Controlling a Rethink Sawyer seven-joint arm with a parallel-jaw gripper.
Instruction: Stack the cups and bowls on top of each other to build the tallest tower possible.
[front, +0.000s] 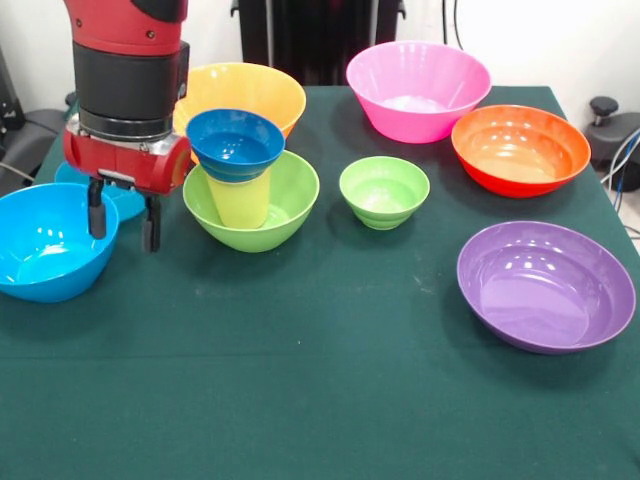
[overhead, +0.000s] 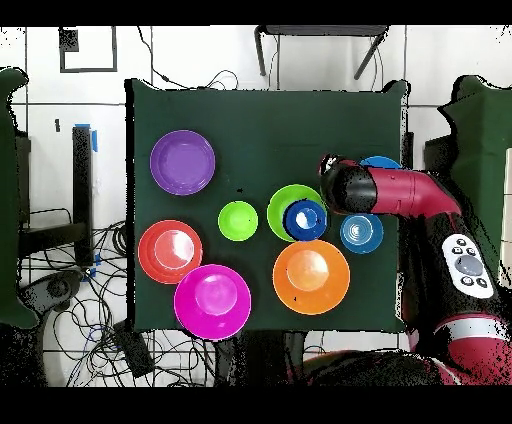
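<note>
The gripper (front: 122, 222) hangs open and empty between the light-blue bowl (front: 45, 245) at the near left and the tower (front: 240, 180). The glossy plastic bowls are judged light, stiff and slippery; the thin rim is best pinched.

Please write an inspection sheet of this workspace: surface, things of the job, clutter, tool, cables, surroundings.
Surface: table under a dark green cloth.
Job's things: tower begun, a yellow cup standing in a large lime-green bowl with a dark blue bowl on top. Loose bowls: light blue bowl, second blue bowl behind the arm, small green bowl, yellow-orange bowl, pink bowl, red-orange bowl, purple bowl.
Clutter: none seen on the table.
Tool: the tool is open, empty, between the light blue bowl and the tower.
Cables: many on the floor.
Surroundings: tiled floor; dark chair frame.
</note>
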